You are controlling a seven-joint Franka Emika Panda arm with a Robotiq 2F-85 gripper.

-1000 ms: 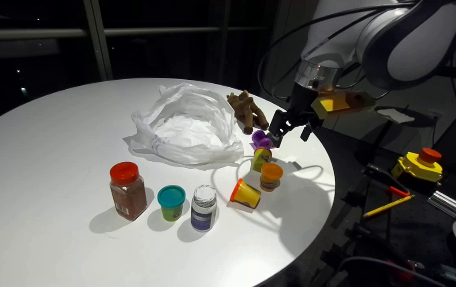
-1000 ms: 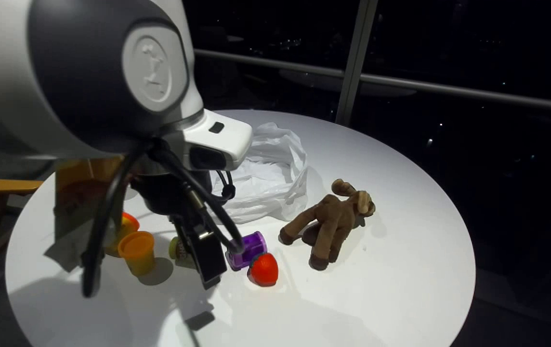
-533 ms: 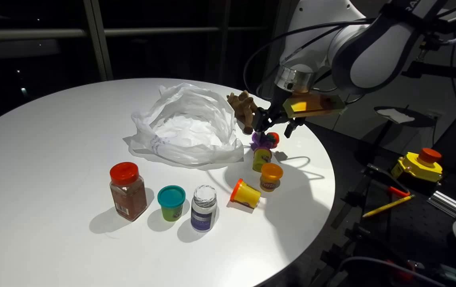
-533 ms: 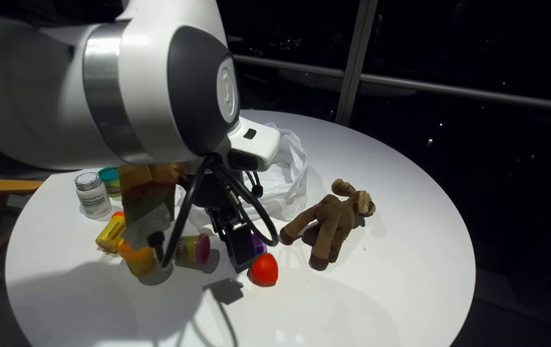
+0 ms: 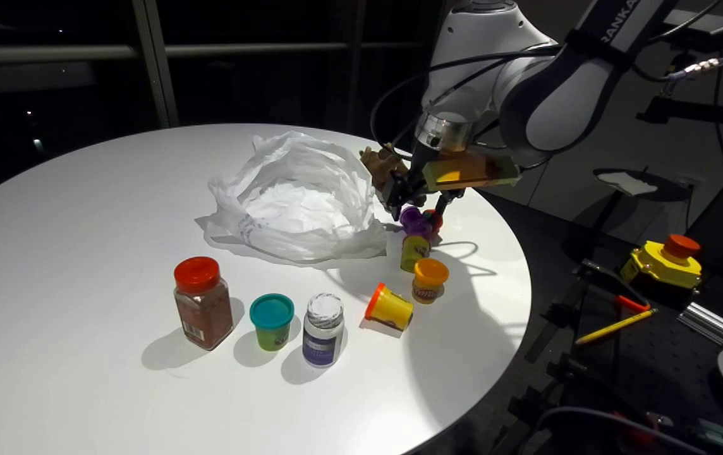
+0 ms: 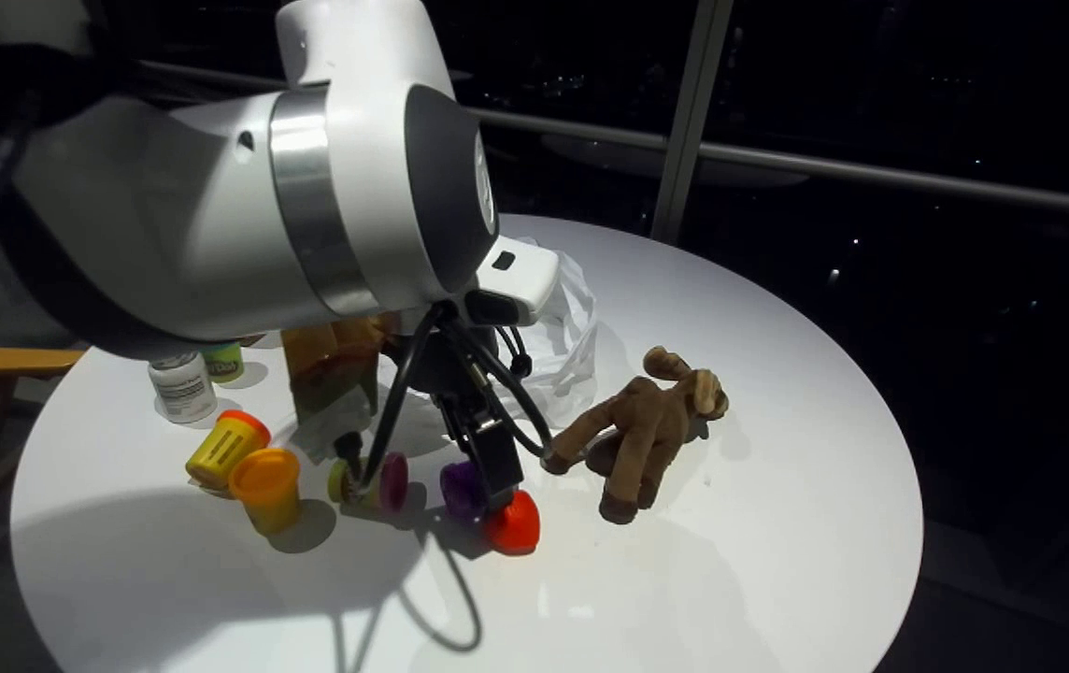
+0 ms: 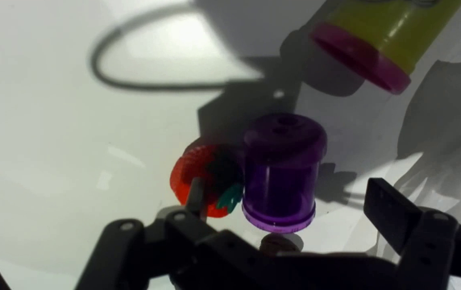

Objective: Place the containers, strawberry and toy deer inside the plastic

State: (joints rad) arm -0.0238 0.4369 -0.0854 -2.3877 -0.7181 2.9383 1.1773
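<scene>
Hovering with jaws apart, the pincer point(image 7: 286, 187) over the purple container point(image 7: 281, 181), the strawberry point(image 7: 186, 175) beside it.

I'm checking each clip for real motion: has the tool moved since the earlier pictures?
Yes: in an exterior view the tool has shifted leftward in the picture, toward the white plastic bag, which has stayed put.

In an exterior view, bag point(image 5: 308, 245) on table point(image 5: 96, 240), toy deer point(image 5: 380, 167) to its right, bottle point(image 5: 322, 335) before it
</scene>
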